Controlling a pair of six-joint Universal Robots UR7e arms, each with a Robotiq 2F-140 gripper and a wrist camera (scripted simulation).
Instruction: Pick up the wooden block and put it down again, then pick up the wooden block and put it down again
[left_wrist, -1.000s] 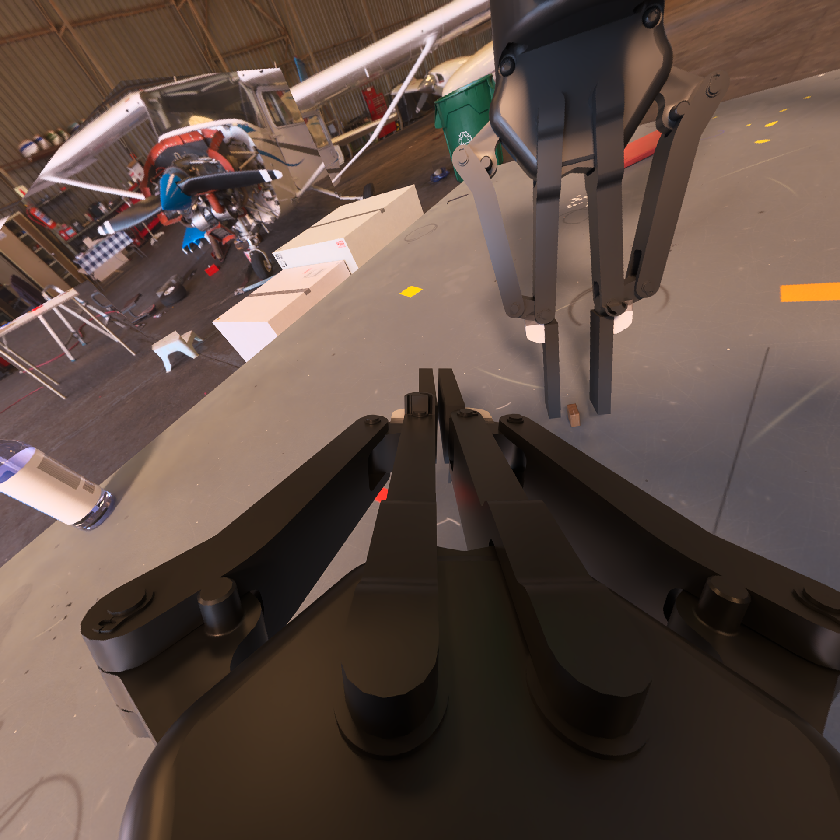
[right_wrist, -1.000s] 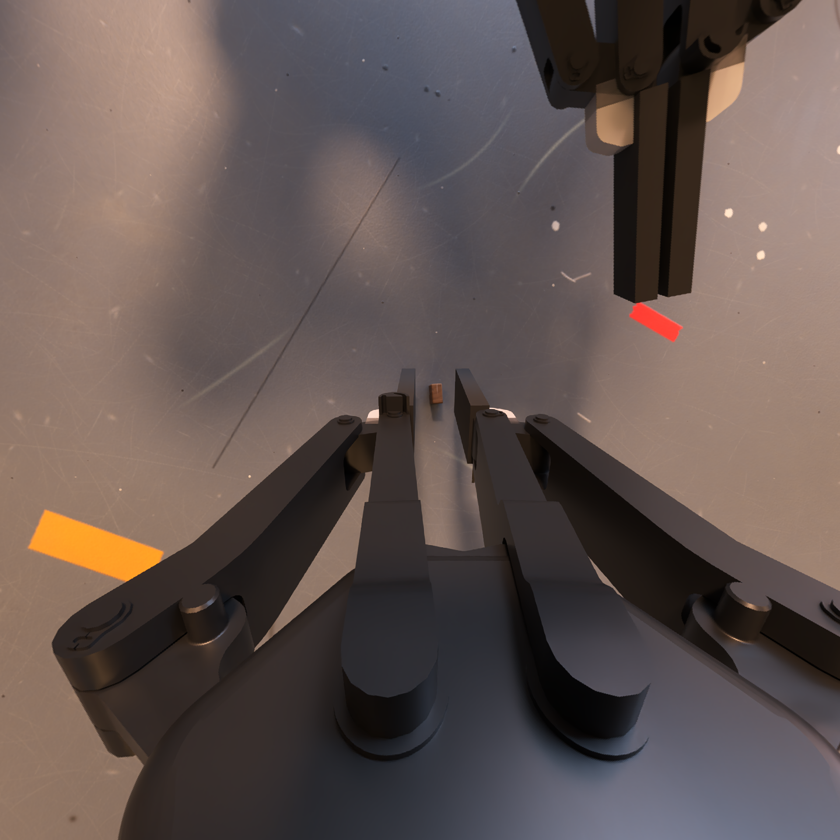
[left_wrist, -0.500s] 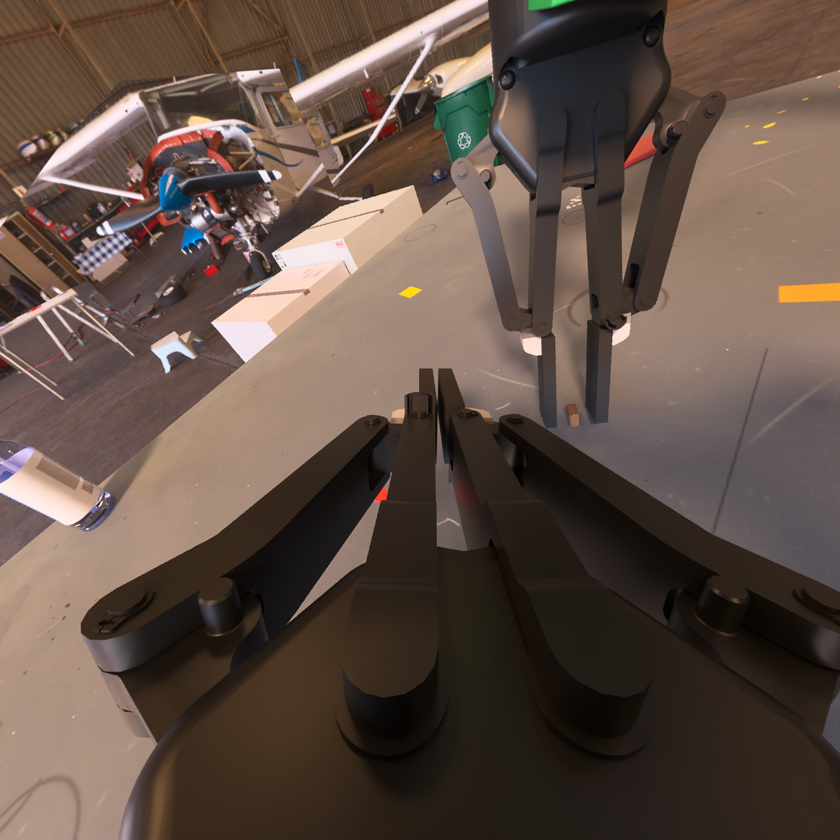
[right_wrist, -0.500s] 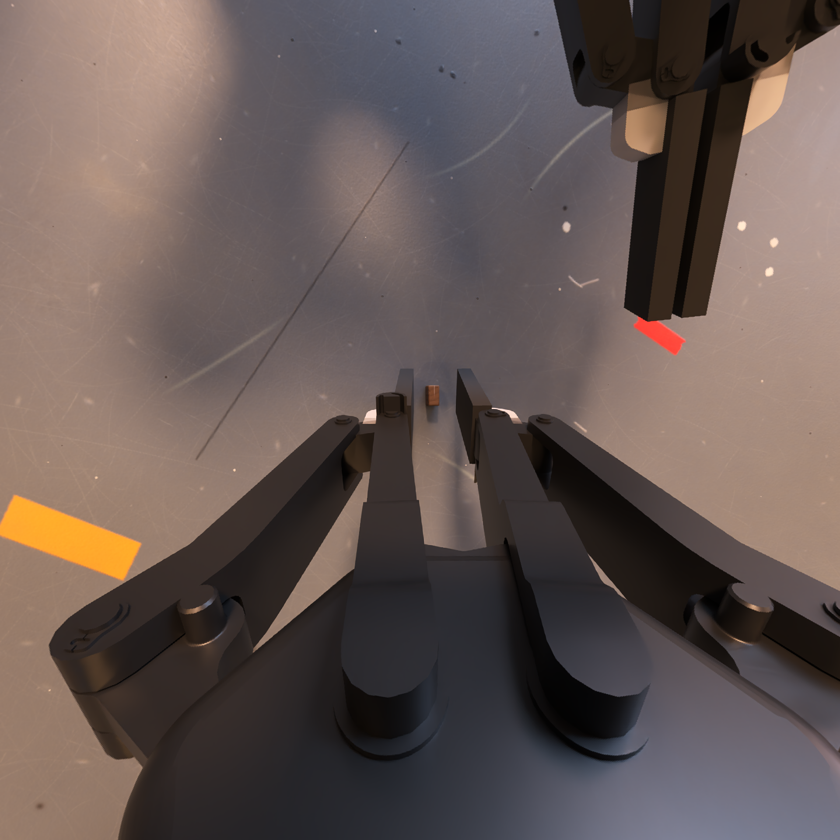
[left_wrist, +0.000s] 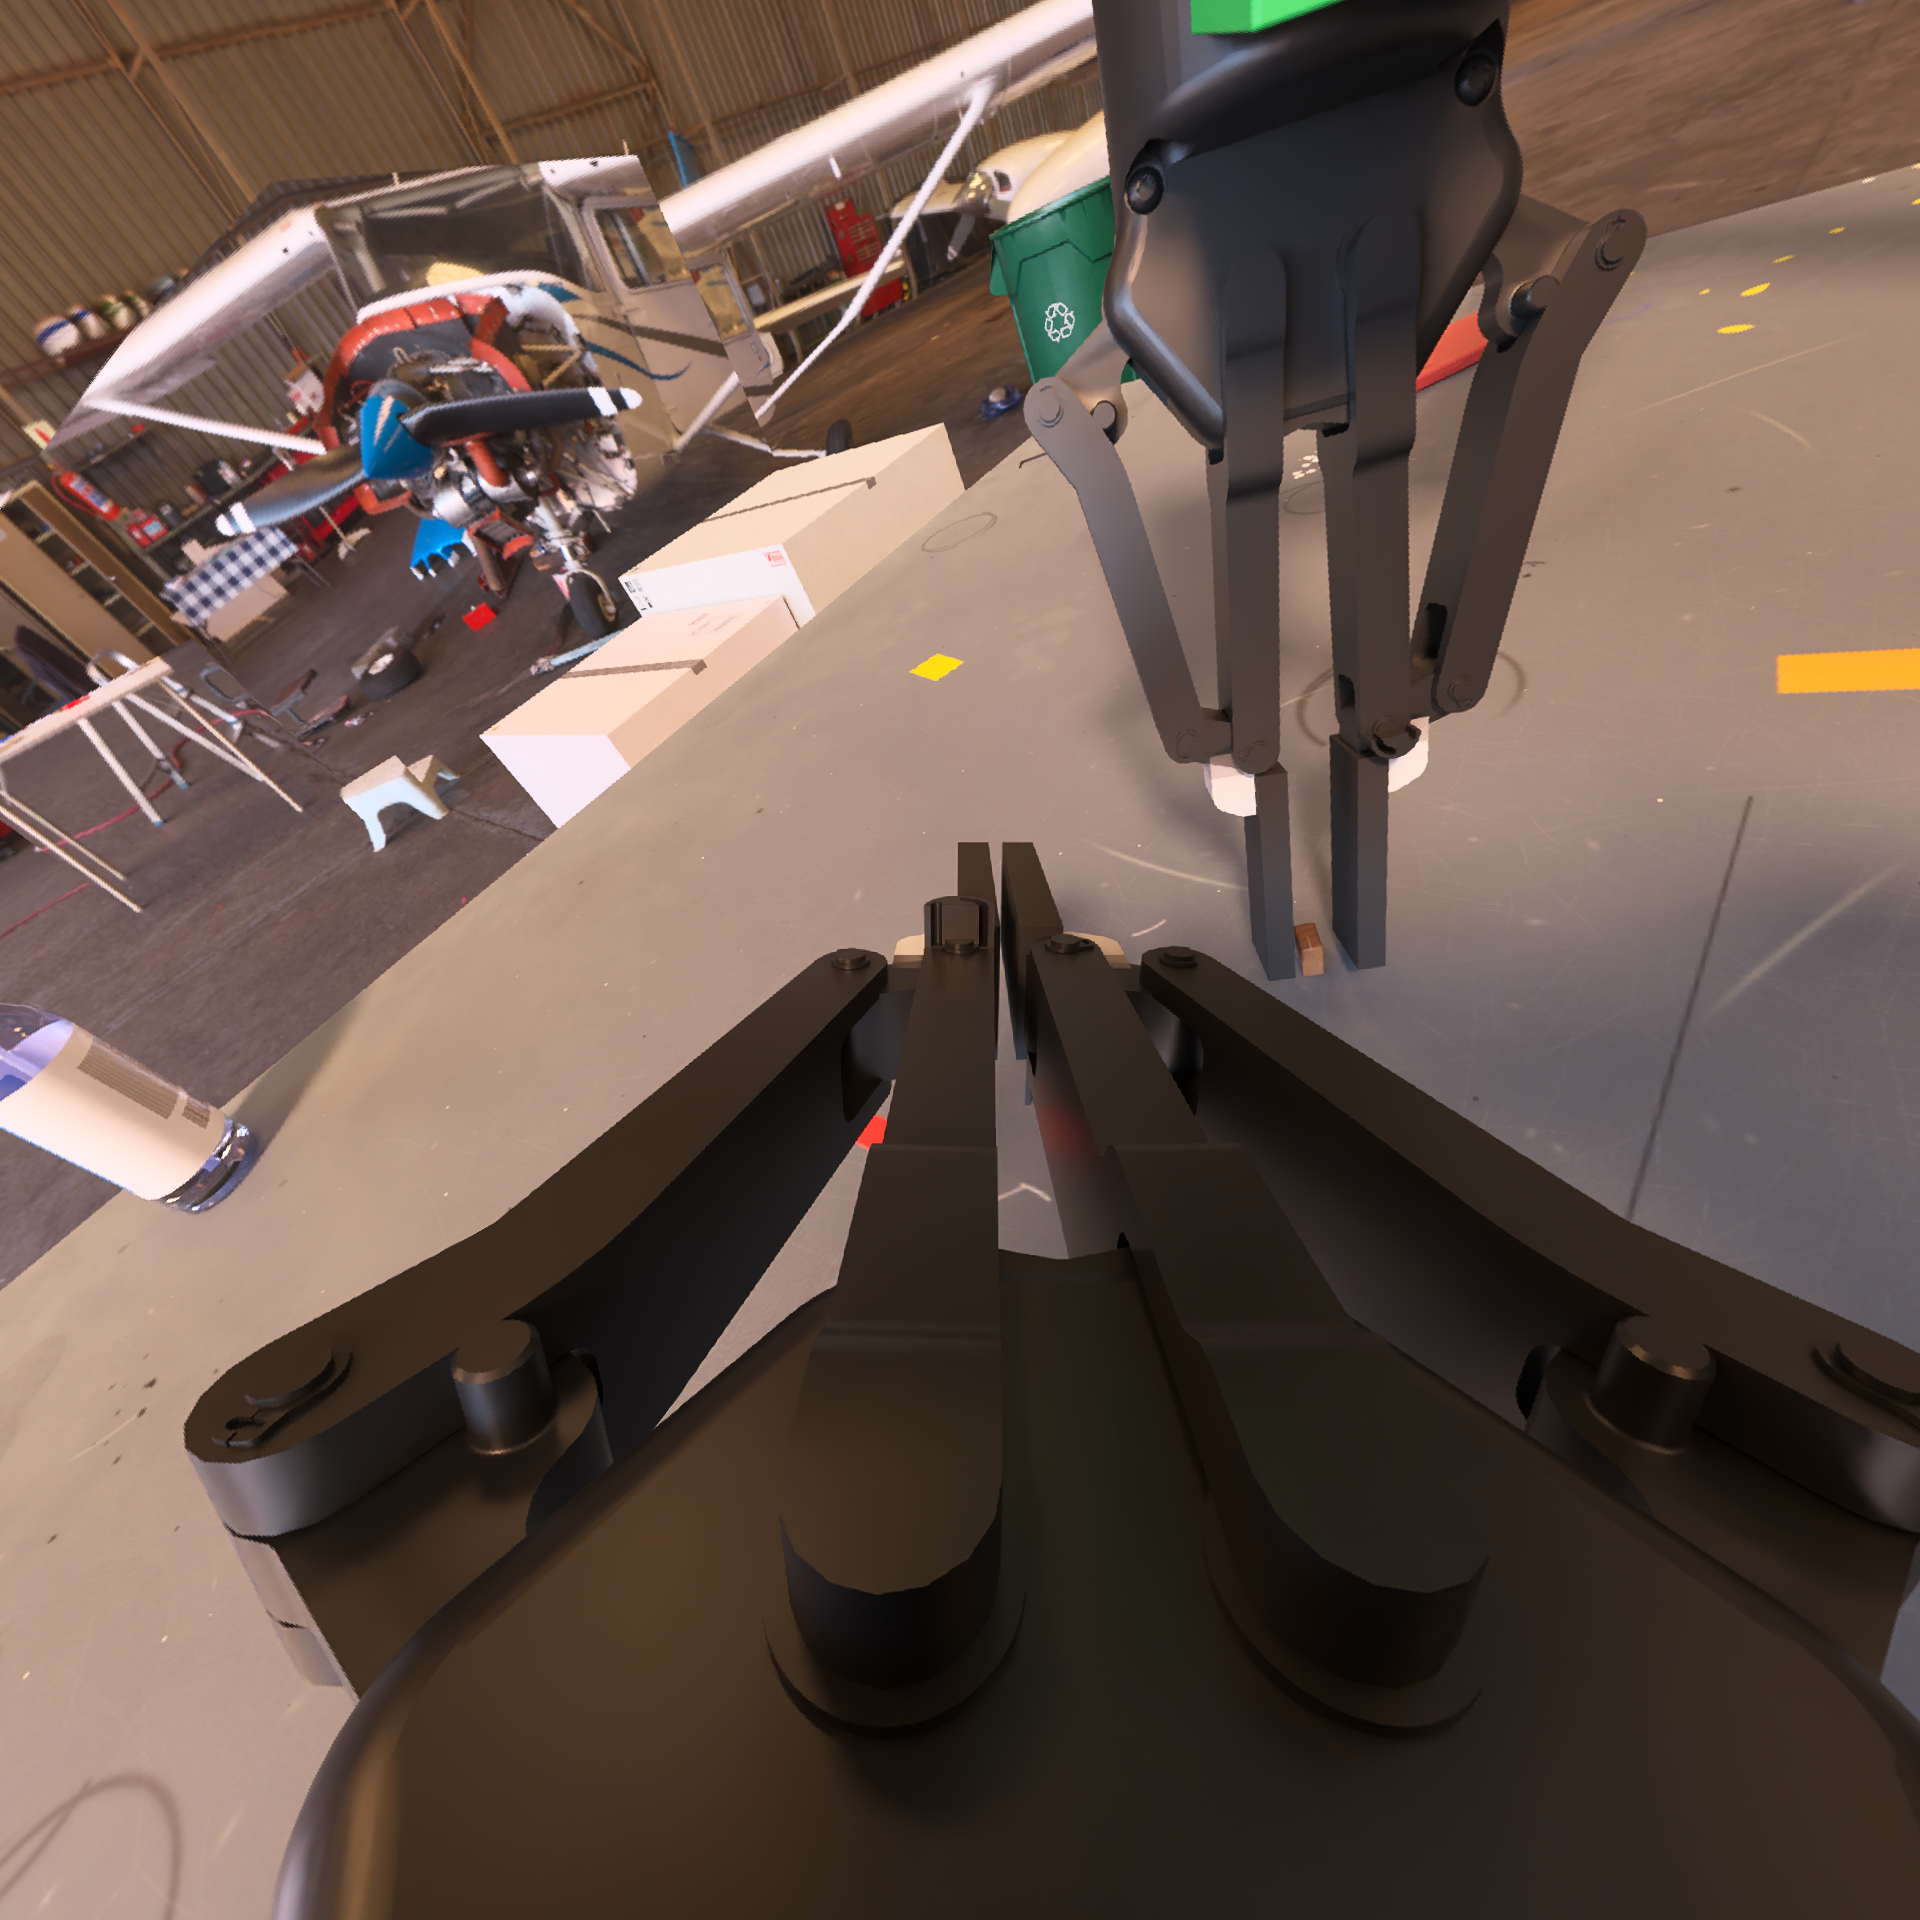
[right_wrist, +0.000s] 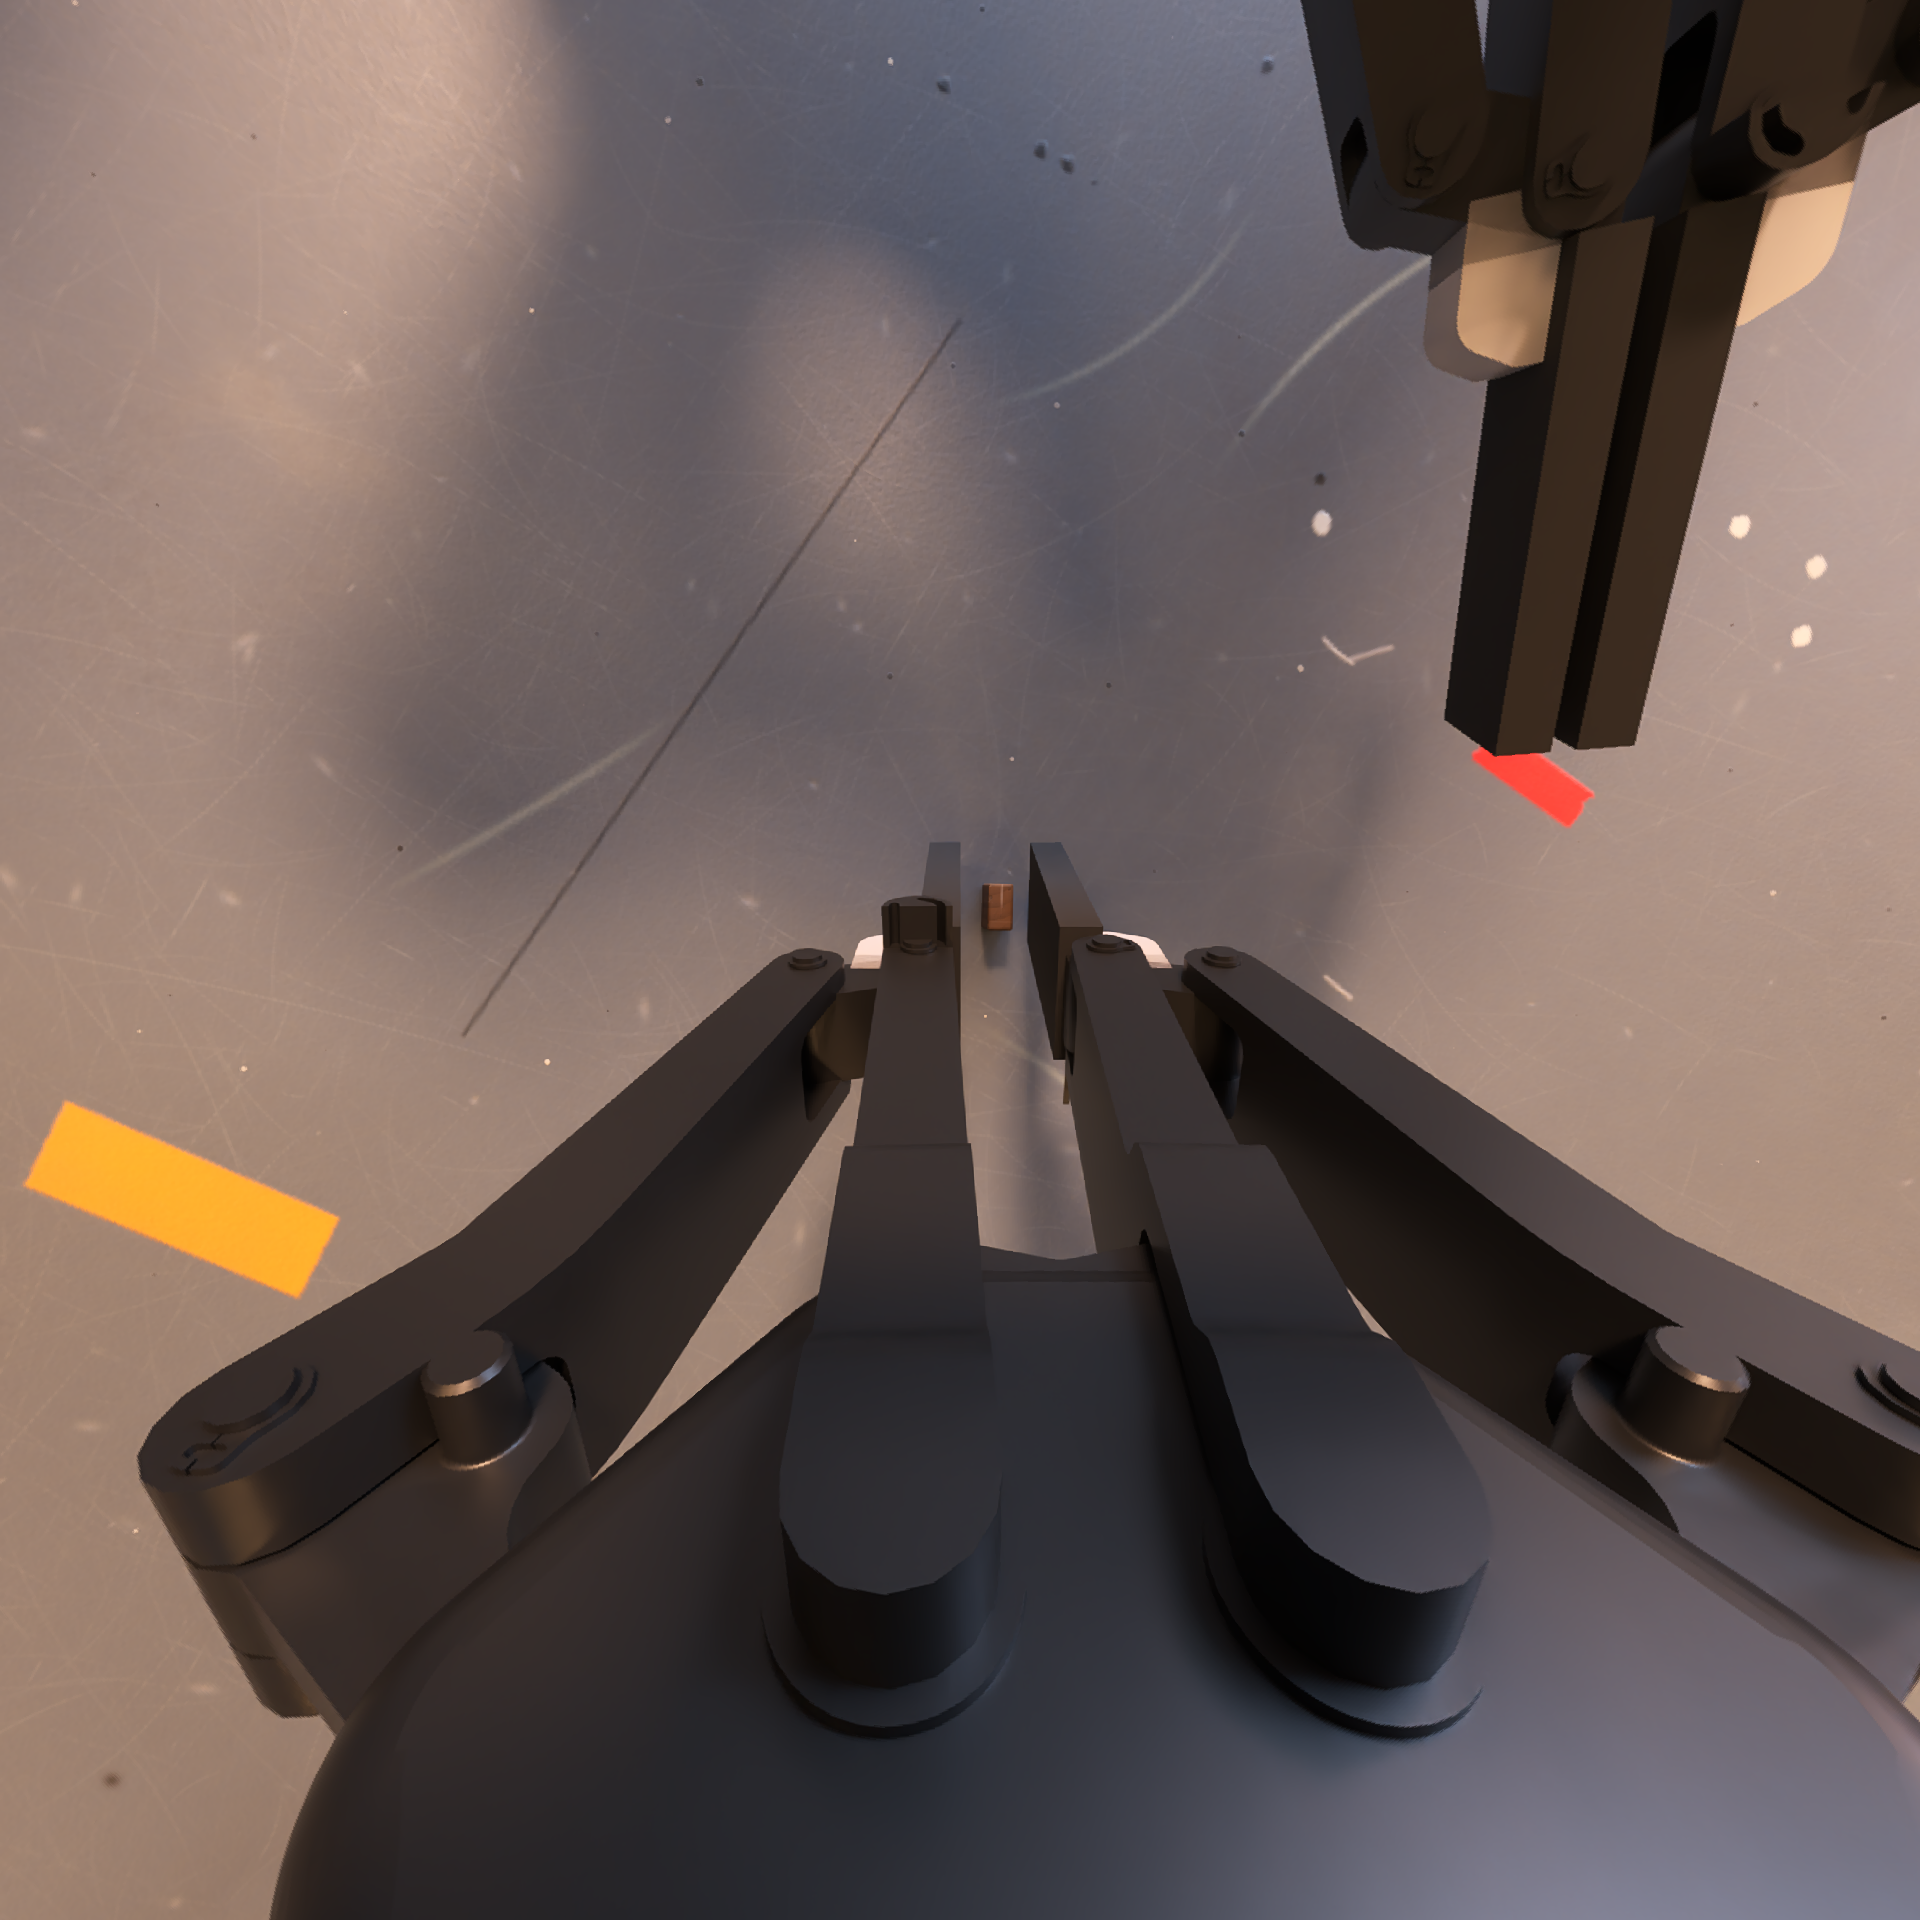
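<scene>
A tiny wooden block (right_wrist: 997, 907) stands on the grey table (right_wrist: 520, 520). My right gripper (right_wrist: 995, 868) is open, pointing straight down, with one finger on each side of the block and a narrow gap at each side. In the left wrist view the block (left_wrist: 1309, 948) shows between the right gripper's (left_wrist: 1314, 961) fingertips, which are down near the table top. My left gripper (left_wrist: 997, 862) is shut and empty, hovering just left of the block. It also shows in the right wrist view (right_wrist: 1538, 740), up and to the right of the block.
A red tape mark (right_wrist: 1532, 784) lies under the left gripper's tips. An orange mark (right_wrist: 182, 1195) and a yellow mark (left_wrist: 935, 667) lie on the table. A bottle (left_wrist: 114, 1127) stands at the table's left edge. Cardboard boxes (left_wrist: 665, 696) stand beyond that edge.
My right gripper has come down lower around the block and its fingers have narrowed slightly. The left gripper and the block have stayed put.
</scene>
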